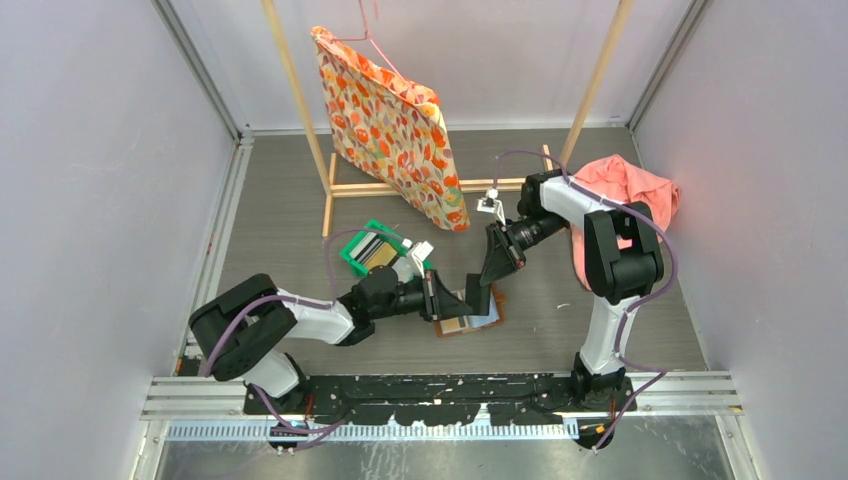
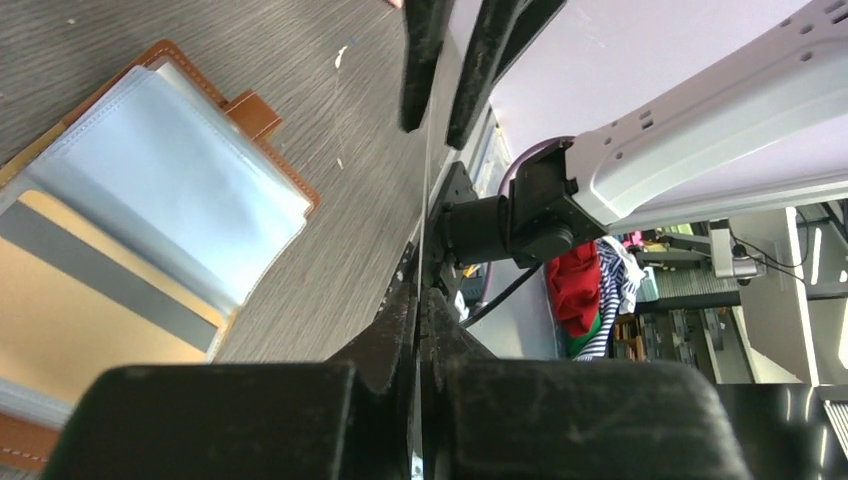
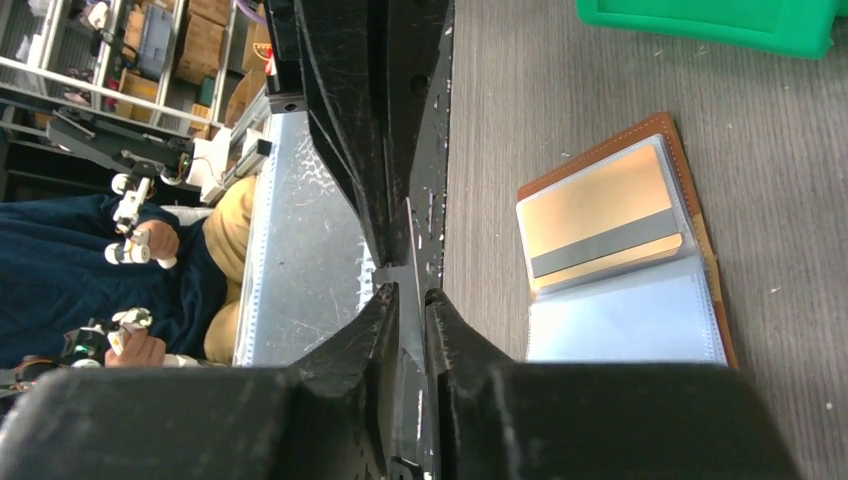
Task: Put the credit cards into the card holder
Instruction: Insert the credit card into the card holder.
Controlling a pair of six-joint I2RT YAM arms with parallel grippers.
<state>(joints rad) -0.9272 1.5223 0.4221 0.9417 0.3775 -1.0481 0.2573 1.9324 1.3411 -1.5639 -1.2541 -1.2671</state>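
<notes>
The card holder (image 1: 470, 322) lies open on the table below both grippers, a brown leather wallet (image 3: 692, 170) with clear bluish sleeves (image 2: 150, 190). A gold credit card with a grey stripe (image 3: 600, 215) sits in one sleeve (image 2: 80, 290). Above the wallet a dark credit card (image 1: 478, 298) is held on edge between the two arms. My left gripper (image 2: 420, 300) is shut on one end of it (image 1: 450, 297). My right gripper (image 3: 410, 295) is opening at the other end (image 1: 490, 275). In both wrist views the card shows only as a thin edge. More cards (image 1: 377, 250) stand in the green bin (image 1: 352, 258).
The green bin (image 3: 710, 20) stands just left of and behind the wallet. A wooden rack with a floral bag (image 1: 395, 120) hanging from it stands at the back. A pink cloth (image 1: 630, 185) lies at the back right, behind the right arm.
</notes>
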